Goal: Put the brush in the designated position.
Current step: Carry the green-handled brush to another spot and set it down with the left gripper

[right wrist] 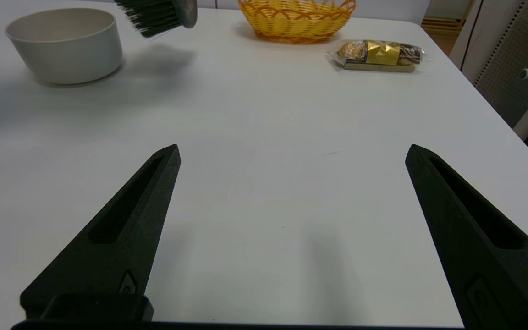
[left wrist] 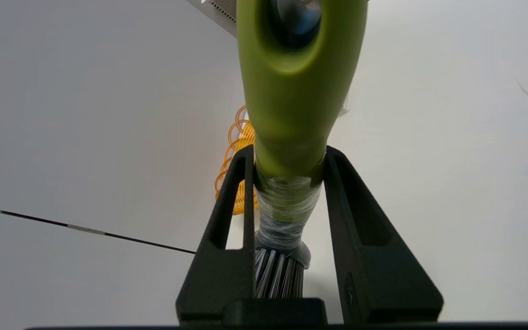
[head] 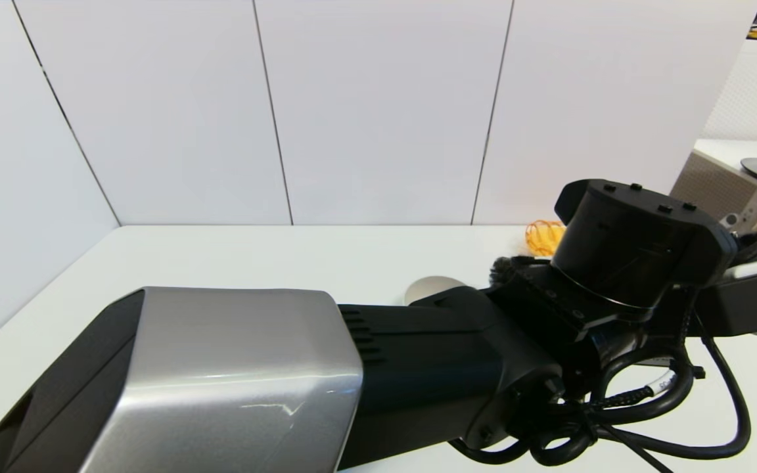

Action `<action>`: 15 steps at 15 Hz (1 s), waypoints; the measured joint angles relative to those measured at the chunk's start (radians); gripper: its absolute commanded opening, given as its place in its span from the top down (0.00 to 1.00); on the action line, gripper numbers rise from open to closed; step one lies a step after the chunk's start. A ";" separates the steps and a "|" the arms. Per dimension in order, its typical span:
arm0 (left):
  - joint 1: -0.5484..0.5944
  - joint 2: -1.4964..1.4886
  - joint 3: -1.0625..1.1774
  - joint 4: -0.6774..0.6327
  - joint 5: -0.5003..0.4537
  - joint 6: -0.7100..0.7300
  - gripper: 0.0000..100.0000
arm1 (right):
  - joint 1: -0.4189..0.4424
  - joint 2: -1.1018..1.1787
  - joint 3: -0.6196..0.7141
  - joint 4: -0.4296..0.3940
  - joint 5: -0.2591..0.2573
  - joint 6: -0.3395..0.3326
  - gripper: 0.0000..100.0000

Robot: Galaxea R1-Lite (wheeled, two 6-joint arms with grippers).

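The brush (left wrist: 297, 91) is held off the table by my left gripper (left wrist: 289, 153), whose two black fingers are shut on the lower part of its lime-green handle, just above a band wrapped in clear film. The handle tip with its hole points toward the wrist camera and the dark bristles (left wrist: 277, 275) point away. In the right wrist view the black bristles (right wrist: 156, 16) hang in the air beside the bowl, above the table. My left arm (head: 234, 374) hides most of the brush in the head view. My right gripper (right wrist: 294, 147) is open low over bare table.
A cream bowl (right wrist: 64, 43) stands on the white table (right wrist: 264, 137), with an orange woven basket (right wrist: 297, 18) farther back and a clear snack packet (right wrist: 378, 55) beside the basket. The table's right edge lies near the packet. A white wall backs the table.
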 measured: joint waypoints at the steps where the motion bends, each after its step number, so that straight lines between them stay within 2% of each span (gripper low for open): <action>1: 0.000 0.006 0.000 0.000 -0.001 -0.027 1.00 | 0.000 0.000 0.000 0.000 0.000 0.000 0.00; 9: 0.000 0.027 0.001 0.002 0.000 -0.126 1.00 | 0.000 0.000 0.000 0.000 0.000 0.000 0.00; 13: 0.001 0.028 0.002 0.000 0.002 -0.097 1.00 | 0.000 0.000 0.000 0.000 0.000 0.000 0.00; 15: 0.009 0.027 0.001 0.000 0.004 -0.036 1.00 | 0.000 0.000 0.000 0.000 0.000 0.000 0.00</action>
